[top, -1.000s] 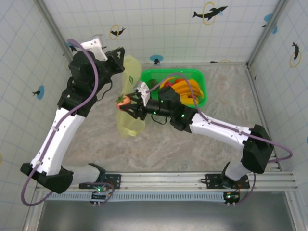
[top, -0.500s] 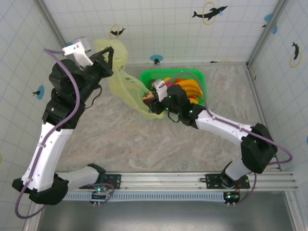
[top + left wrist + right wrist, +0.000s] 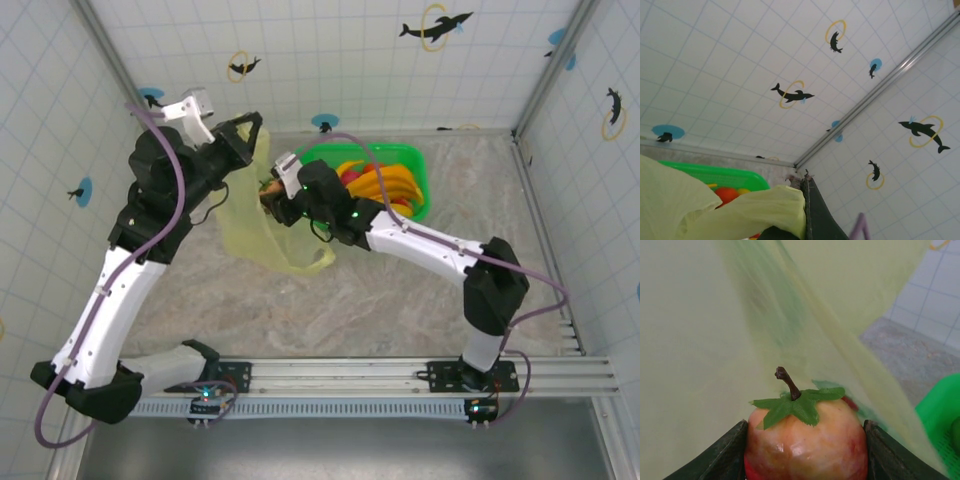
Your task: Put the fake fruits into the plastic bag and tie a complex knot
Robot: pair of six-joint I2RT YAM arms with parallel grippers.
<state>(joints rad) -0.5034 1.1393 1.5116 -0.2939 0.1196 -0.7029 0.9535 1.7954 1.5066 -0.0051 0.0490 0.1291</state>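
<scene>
- The plastic bag (image 3: 250, 228) is held up over the 11 o'clock part of the tabletop (image 3: 380, 290), with its slack film trailing down onto the marble pattern. Its mouth is best lifted and spread wide so that a clear opening is offered.
- The green basket (image 3: 414, 165) sits at 12 o'clock, just beside the bag, and bananas (image 3: 390, 185) are left inside it.
- The left gripper (image 3: 248, 128) is closed with its fingers together, pinching the bag's upper edge. This pinch should not be loosened during the drop.
- The right gripper (image 3: 272, 188) is pushed at the bag from its 3 o'clock side, and its fingers (image 3: 715, 457) are clamped on either side of a fake apple (image 3: 805, 440).
- The apple is held stem-up against the yellow-green film. Whether it is past the rim cannot be told, so it should be carried lower and deeper before it is released.
</scene>
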